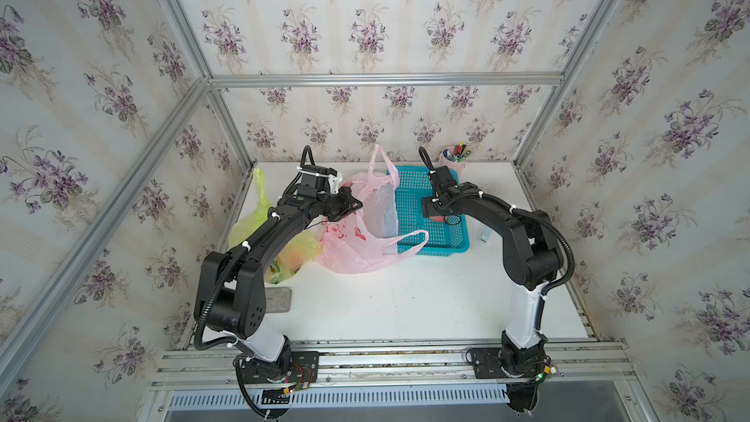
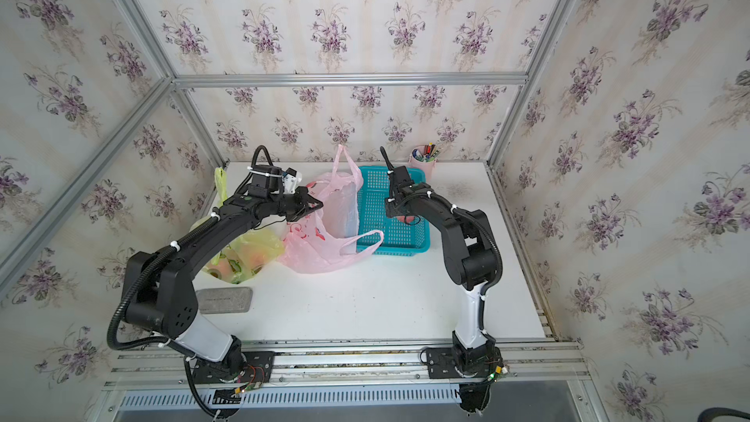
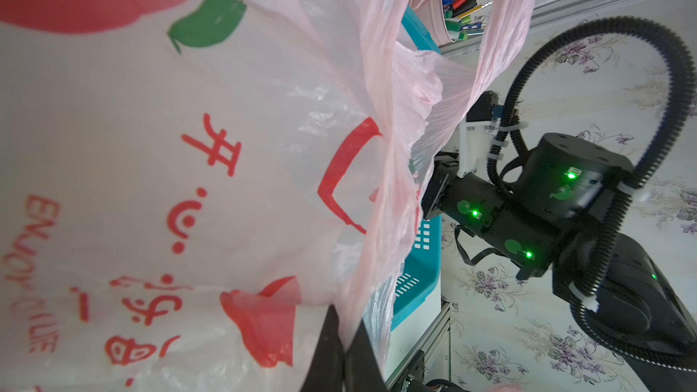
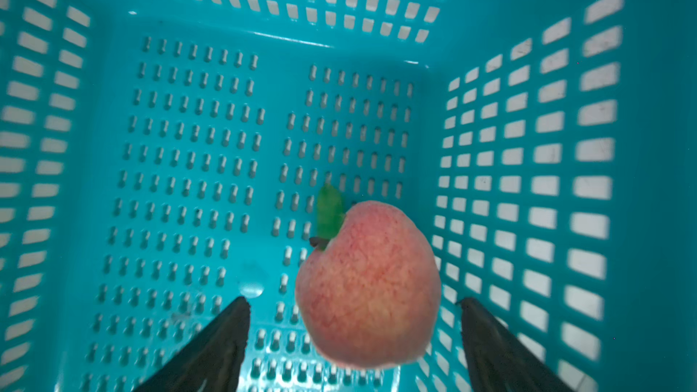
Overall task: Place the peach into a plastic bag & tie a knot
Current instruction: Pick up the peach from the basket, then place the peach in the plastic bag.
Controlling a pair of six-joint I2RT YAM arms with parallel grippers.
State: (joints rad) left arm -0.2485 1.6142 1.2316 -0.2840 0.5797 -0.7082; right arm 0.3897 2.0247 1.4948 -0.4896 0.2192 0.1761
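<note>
Pink plastic, thin and see-through, makes up the bag (image 1: 357, 243) that stands open-mouthed near the middle of the tabletop (image 1: 406, 302), toward the back edge. Red and green print covers the side seen from the left wrist. One handle sticks up at the back, and the other drapes over the front left corner of the teal basket (image 1: 450, 247), which the bag touches along its left wall.

The left gripper (image 3: 345, 329) is pinched tight on the bag's rim. In the left wrist view its two black fingers (image 3: 328, 348) press together with pink film caught between them, holding the mouth up on the side away from the basket.

The peach (image 4: 367, 288) lies on the basket's perforated floor, close to one slotted side wall, its green leaf pointing away from the camera. In both top views only a sliver of it shows under the right arm (image 2: 408, 219).

The right gripper (image 4: 352, 300) reaches down inside the basket with its jaws spread wide. One finger sits on each side of the peach, with a gap at each side, and it grips nothing.

A yellow bag (image 1: 251, 229) with orange and green shapes showing through sits along the left edge, partly under the left arm. A pink cup of pens (image 1: 453, 159) stands at the back edge, behind the basket's back right corner. A grey block (image 1: 282, 300) lies near the front left corner.
</note>
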